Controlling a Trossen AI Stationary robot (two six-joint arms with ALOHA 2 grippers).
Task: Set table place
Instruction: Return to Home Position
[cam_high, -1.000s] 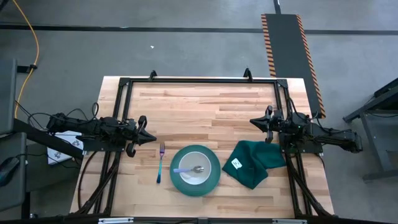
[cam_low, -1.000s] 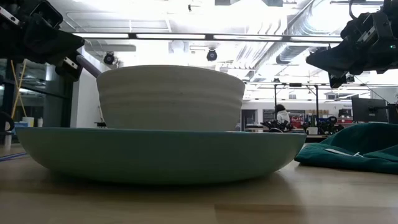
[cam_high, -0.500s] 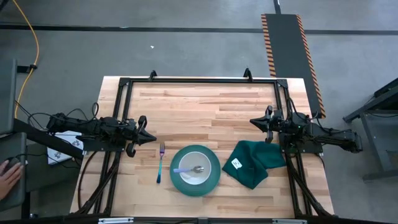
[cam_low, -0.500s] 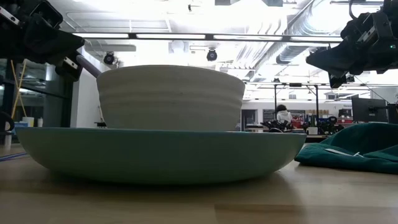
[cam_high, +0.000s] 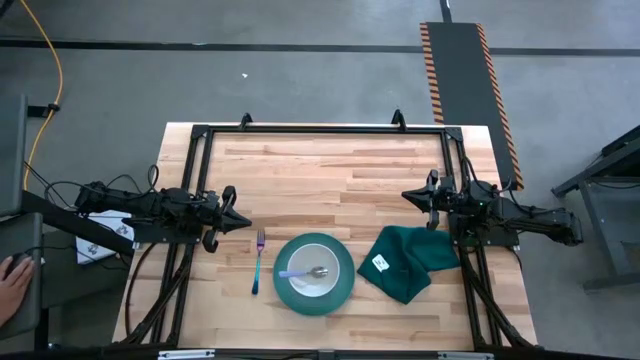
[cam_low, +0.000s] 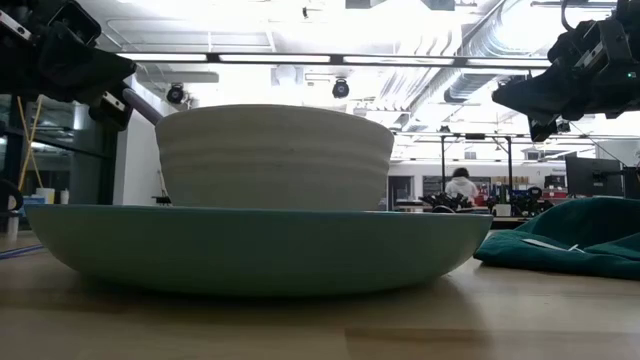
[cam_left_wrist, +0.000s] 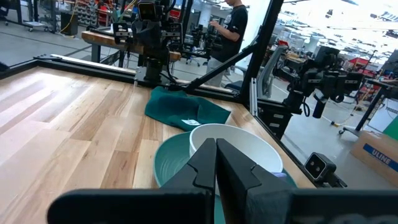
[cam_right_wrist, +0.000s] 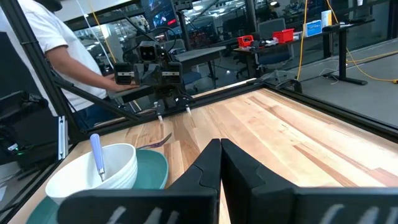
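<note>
Nothing has shifted in the last second: left fingers (cam_high: 236, 221) and right fingers (cam_high: 412, 196) stay parked, pressed together, at the left and right edges of the surface (cam_high: 330, 170), bowl (cam_high: 313, 258) with spoon (cam_high: 300, 272) on the plate (cam_high: 342, 292) by the front edge, fork (cam_high: 258, 262) beside it, so the job looks done, far half open.

Blue-handled utensil (cam_right_wrist: 97, 155), perhaps a spoon, stands in white bowl (cam_right_wrist: 119, 169).

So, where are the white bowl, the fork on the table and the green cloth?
white bowl (cam_low: 275, 155), low view, outer wall.
fork (cam_high: 257, 262), high view, middle of its shaft.
green cloth (cam_high: 415, 258), high view, centre of fabric.
</note>
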